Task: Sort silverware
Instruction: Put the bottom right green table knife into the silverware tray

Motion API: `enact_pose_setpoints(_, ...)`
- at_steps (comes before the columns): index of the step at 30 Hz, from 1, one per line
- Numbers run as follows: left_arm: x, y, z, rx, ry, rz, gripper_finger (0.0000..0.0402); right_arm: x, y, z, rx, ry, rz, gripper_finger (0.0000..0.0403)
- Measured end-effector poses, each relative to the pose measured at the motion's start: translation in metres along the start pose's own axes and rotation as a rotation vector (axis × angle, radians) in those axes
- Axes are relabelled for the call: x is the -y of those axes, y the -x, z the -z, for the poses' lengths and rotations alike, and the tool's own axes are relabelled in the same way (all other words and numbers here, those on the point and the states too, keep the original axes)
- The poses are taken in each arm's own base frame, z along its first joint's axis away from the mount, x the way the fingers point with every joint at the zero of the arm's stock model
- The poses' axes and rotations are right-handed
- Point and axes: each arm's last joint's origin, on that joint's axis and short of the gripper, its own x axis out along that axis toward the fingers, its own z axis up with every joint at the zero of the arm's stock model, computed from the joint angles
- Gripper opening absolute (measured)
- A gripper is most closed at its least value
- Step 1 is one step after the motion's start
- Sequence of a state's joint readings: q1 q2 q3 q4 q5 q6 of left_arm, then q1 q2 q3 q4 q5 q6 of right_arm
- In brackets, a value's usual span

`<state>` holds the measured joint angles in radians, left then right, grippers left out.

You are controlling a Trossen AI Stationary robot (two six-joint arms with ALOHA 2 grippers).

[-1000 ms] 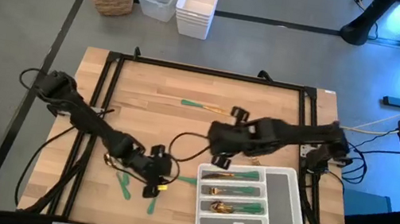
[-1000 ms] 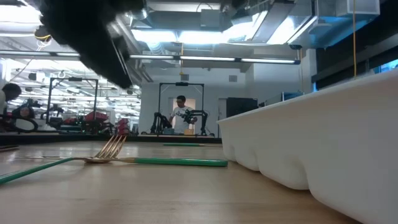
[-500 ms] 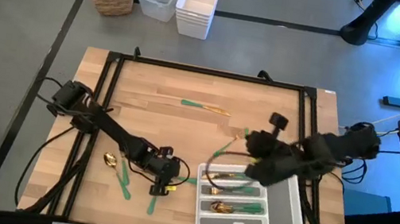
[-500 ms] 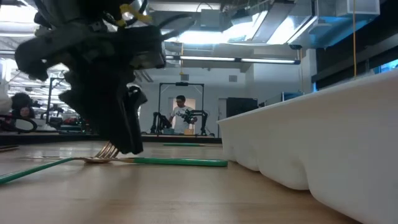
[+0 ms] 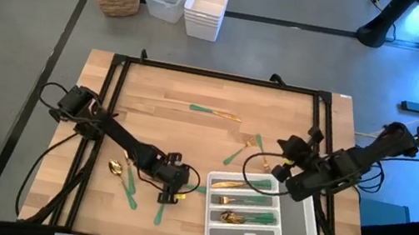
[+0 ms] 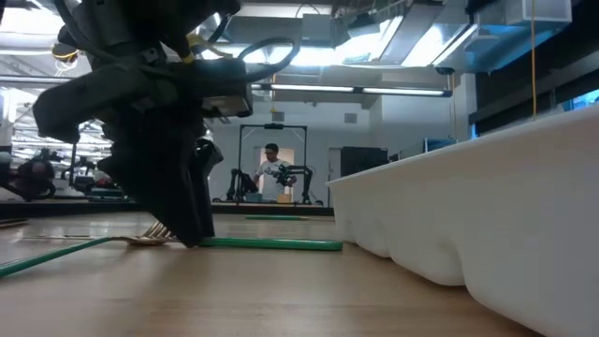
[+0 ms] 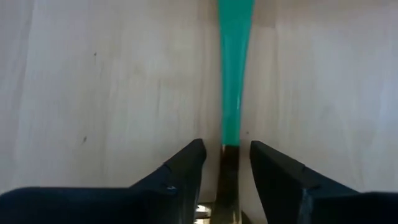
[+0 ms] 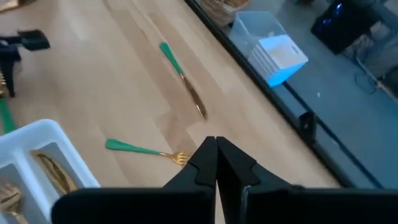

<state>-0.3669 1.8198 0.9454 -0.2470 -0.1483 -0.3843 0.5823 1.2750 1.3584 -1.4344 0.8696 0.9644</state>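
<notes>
At about 7 o'clock from the table's middle, low on the wood: left gripper (image 7: 227,167), fingers (image 7: 185,167) parted a little, astride the neck of a knife (image 7: 235,74) but not yet clamped on it. Green handle pointing toward 3 o'clock, at the white tray (image 5: 302,233). Probably the grasp step: next, squeeze shut squarely on the thin neck, then lift and carry to the knife compartment. At 3 o'clock, right gripper (image 8: 216,155), pinched shut, empty. Against half a second ago: right arm drawn back off the tray toward 3 o'clock; left gripper settled lower over the knife.
</notes>
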Motion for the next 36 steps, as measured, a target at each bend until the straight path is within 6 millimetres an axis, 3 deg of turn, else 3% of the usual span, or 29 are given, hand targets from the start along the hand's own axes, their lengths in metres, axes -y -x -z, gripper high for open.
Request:
enact_pose_setpoints(6,-0.003,0.0,0.004,-0.044,-0.005,-0.029,0.0076,-0.011,-0.034,0.042,0.016,-0.082,-0.072,0.0005)
enact_pose_setpoints(11,-0.004,0.001,0.007,-0.087,-0.006,-0.017,0.0056,-0.02,-0.049,0.061,0.05,-0.148,-0.235,0.0005)
enact_pose_setpoints(21,-0.006,0.001,0.012,-0.153,-0.006,-0.006,0.004,-0.041,-0.053,0.058,0.222,-0.114,-0.572,0.0005)
enact_pose_setpoints(26,-0.006,0.001,0.012,-0.148,-0.008,-0.002,0.0021,-0.05,-0.057,0.06,0.251,-0.108,-0.597,0.0005)
enact_pose_setpoints(36,-0.007,0.0,0.009,-0.119,0.005,0.014,0.0026,-0.074,-0.074,0.07,0.192,-0.041,-0.619,0.0005)
